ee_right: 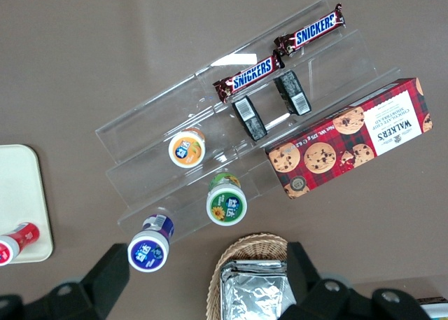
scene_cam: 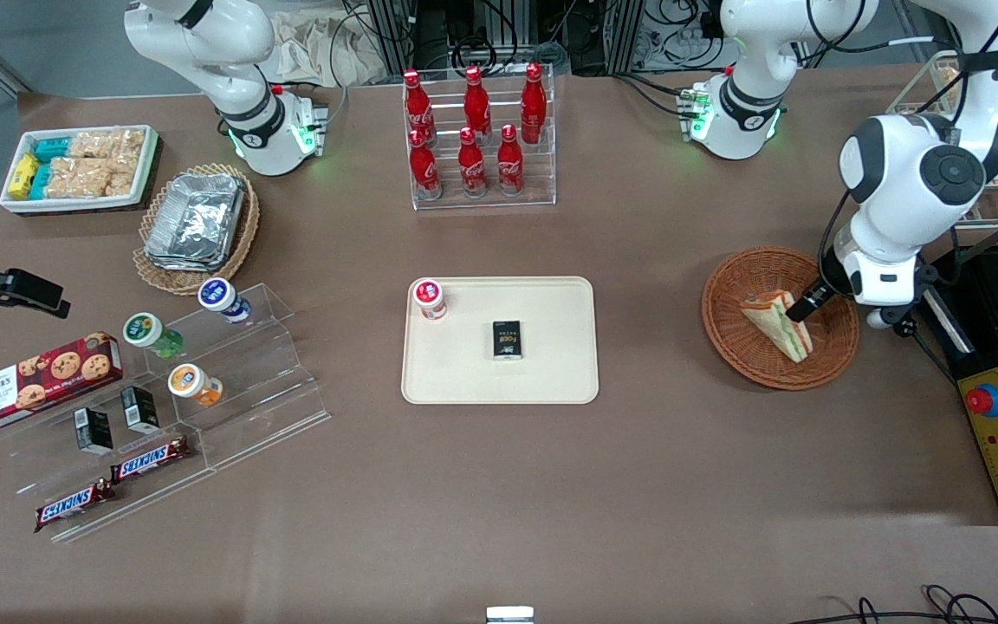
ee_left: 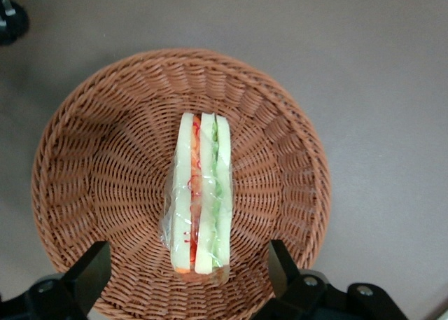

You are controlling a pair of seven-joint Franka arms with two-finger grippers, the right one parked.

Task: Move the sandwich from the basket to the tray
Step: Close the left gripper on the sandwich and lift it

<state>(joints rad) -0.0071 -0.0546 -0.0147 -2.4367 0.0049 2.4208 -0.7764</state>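
The sandwich (scene_cam: 778,322) lies in the round reddish-brown basket (scene_cam: 724,295) at the working arm's end of the table. It is a clear-wrapped wedge of pale bread with red, orange and green layers. My gripper (scene_cam: 811,302) hovers over the basket, open. In the left wrist view the sandwich (ee_left: 201,201) stands on edge in the basket (ee_left: 105,159). The gripper (ee_left: 187,271) has one black finger (ee_left: 91,271) on each side of the wedge's thick end, with wide gaps and no contact. The cream tray (scene_cam: 551,364) lies flat at the table's middle.
A red-capped small bottle (scene_cam: 430,297) and a black box (scene_cam: 507,339) sit on the tray. A rack of cola bottles (scene_cam: 477,130) stands farther from the front camera. A yellow control box (scene_cam: 997,442) lies beside the basket. Acrylic shelves (scene_cam: 230,381) with snacks stand toward the parked arm's end.
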